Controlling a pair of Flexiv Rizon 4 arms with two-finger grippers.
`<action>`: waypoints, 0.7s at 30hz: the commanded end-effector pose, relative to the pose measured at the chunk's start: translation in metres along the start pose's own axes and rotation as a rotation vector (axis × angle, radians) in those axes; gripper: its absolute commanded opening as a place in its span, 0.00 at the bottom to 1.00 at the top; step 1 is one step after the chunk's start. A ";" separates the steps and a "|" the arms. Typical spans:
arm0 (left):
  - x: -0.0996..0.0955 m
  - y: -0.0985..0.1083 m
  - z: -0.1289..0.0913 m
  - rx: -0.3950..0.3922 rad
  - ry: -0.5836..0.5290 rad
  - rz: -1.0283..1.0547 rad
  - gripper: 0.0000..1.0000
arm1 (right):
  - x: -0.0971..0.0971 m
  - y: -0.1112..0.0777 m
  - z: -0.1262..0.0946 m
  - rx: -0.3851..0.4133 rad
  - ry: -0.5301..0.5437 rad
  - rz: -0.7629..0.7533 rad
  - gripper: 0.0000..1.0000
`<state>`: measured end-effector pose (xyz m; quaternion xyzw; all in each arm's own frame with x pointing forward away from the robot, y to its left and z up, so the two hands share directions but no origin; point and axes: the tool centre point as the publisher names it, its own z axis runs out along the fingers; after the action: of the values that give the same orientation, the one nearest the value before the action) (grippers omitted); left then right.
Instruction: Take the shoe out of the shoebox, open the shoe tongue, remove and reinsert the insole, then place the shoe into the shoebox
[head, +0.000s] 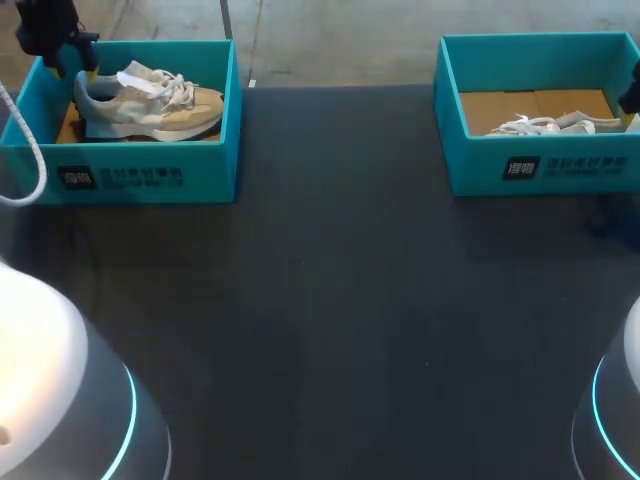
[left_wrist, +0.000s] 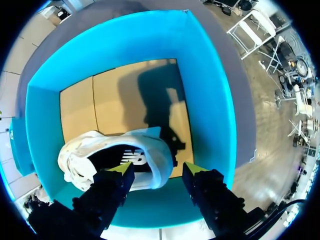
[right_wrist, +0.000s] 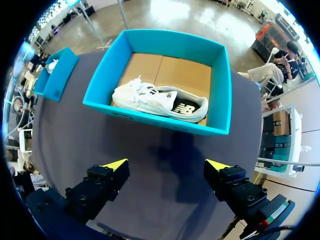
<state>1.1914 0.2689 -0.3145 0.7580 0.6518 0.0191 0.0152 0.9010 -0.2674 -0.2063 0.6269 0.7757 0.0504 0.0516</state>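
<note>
**Both claws released, shoes boxed**

The right claw (right_wrist: 167, 164) hangs released above the dark worktop (head: 340, 300), with the white shoe (right_wrist: 150, 97) lying in the right shoebox (right_wrist: 222, 85) ahead. The left claw (left_wrist: 157, 169), also released, straddles the heel of the beige shoe (head: 150, 103) inside the left shoebox (head: 150, 175).

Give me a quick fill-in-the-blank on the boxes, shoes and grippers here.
1. The left shoebox and the right shoebox each hold ___ shoe.
2. The left gripper hangs over the ___ end of the beige shoe.
3. The right gripper holds nothing; its fingers are ___.
Missing words: one; heel; open.
</note>
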 end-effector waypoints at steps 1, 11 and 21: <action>0.003 0.013 0.010 0.018 -0.009 -0.002 0.68 | 0.000 0.000 0.000 0.000 0.001 -0.001 1.00; 0.009 0.015 0.027 0.028 -0.023 -0.016 0.63 | 0.000 0.000 0.000 0.000 0.001 -0.001 1.00; 0.012 0.010 0.043 0.047 -0.015 -0.029 0.63 | 0.000 0.000 0.000 0.000 0.001 -0.001 1.00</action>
<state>1.1987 0.2781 -0.3514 0.7490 0.6626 0.0021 0.0046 0.9010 -0.2673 -0.2063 0.6269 0.7758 0.0505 0.0517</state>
